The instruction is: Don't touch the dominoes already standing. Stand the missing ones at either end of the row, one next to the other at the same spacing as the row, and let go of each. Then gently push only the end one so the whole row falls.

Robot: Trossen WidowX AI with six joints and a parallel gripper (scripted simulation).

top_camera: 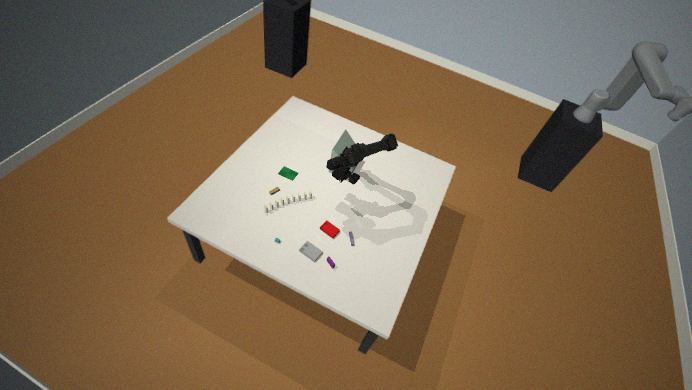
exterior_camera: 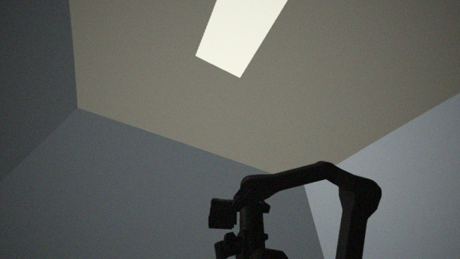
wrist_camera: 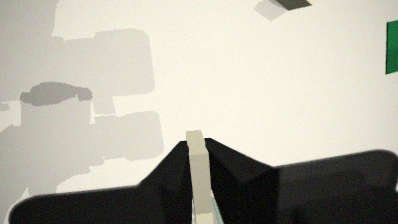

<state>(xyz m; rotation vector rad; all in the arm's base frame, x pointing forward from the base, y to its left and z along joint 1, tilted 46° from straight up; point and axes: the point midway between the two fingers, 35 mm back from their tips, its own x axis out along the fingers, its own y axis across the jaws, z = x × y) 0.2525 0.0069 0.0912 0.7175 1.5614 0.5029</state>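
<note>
A row of several pale dominoes (top_camera: pixel 288 200) stands upright and evenly spaced left of the table's middle in the top view. My gripper (wrist_camera: pixel 195 147) is shut on a cream domino (wrist_camera: pixel 200 172), which sticks up between the fingertips in the wrist view. In the top view the black arm (top_camera: pixel 367 148) holds the gripper above the table, to the upper right of the row; its fingertips and the held domino cannot be made out there. The exterior view shows only the upper arm and wrist against the walls.
A green card (top_camera: pixel 288 173) (wrist_camera: pixel 393 48) and a brown block (top_camera: pixel 274 191) lie beyond the row. A red box (top_camera: pixel 330 229), grey box (top_camera: pixel 311 251), teal piece (top_camera: pixel 277 240), lilac stick (top_camera: pixel 352 238) and purple piece (top_camera: pixel 331 262) lie nearer. A greenish panel (top_camera: pixel 344 140) is behind the arm.
</note>
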